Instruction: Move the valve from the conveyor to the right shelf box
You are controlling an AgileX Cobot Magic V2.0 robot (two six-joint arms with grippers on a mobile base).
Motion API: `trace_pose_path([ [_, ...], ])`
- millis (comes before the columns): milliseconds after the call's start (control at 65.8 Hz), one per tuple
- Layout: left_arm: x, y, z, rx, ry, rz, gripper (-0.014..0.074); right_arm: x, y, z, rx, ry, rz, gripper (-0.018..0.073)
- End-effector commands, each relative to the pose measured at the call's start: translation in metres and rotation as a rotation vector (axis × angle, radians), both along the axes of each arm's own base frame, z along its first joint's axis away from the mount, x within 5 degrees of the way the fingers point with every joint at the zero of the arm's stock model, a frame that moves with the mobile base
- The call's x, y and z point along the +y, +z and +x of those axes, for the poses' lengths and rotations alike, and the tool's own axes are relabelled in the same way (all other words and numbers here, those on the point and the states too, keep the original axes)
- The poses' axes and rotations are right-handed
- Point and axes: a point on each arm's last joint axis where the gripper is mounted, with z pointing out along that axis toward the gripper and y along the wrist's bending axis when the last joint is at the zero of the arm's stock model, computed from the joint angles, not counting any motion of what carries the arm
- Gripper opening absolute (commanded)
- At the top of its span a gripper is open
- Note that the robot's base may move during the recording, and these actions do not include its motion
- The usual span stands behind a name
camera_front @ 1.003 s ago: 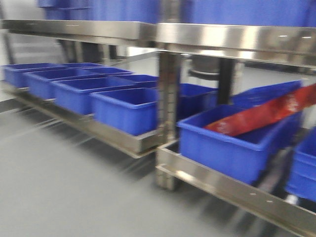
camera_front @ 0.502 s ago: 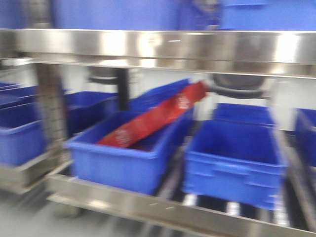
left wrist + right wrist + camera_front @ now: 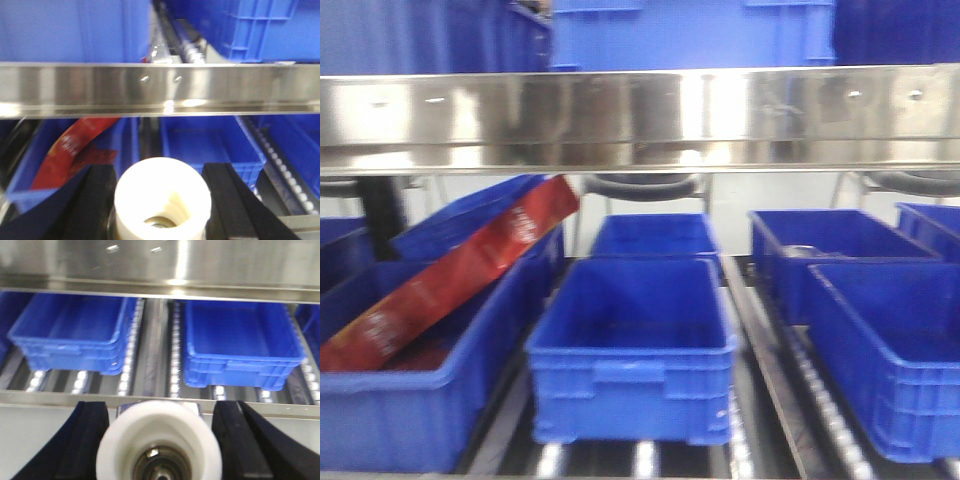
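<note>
Nearest, the left gripper (image 3: 160, 171) is clamping a cream-white valve (image 3: 162, 197) between its black fingers, and the right gripper (image 3: 160, 409) is pinching a second white valve (image 3: 159, 442) the same way (both views are blurring). Farther off, a steel shelf rail (image 3: 100, 90) is crossing above the blue boxes (image 3: 240, 367). Reaching in too high is likely risking a knock on that rail, and drifting left is risking a drop beside the red packet (image 3: 450, 275).

Front cam count: I make it 8 blue boxes (image 3: 632, 390) across the 6 o'clock half (the far ones are blurry), 3 more at 12 o'clock, and 1 red packet (image 3: 450, 275) at 9 o'clock. Wrist cams show 2 white valves: left-wrist valve (image 3: 162, 195) and right-wrist valve (image 3: 159, 440).
</note>
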Motion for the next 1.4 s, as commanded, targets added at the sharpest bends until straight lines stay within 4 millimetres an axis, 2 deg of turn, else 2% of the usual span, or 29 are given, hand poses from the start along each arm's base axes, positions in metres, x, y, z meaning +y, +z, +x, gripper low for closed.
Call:
trace_pose_path([
  [0, -0.0001, 0.006, 0.0002, -0.059, 0.004, -0.018, -0.0111, -0.0007, 0.0092, 0.0014, -0.086, -0.003, -0.016, -0.0162],
  [1383, -0.0001, 0.006, 0.0002, -0.059, 0.004, -0.018, -0.0111, -0.0007, 0.0092, 0.0014, -0.086, -0.003, -0.016, -0.0162],
])
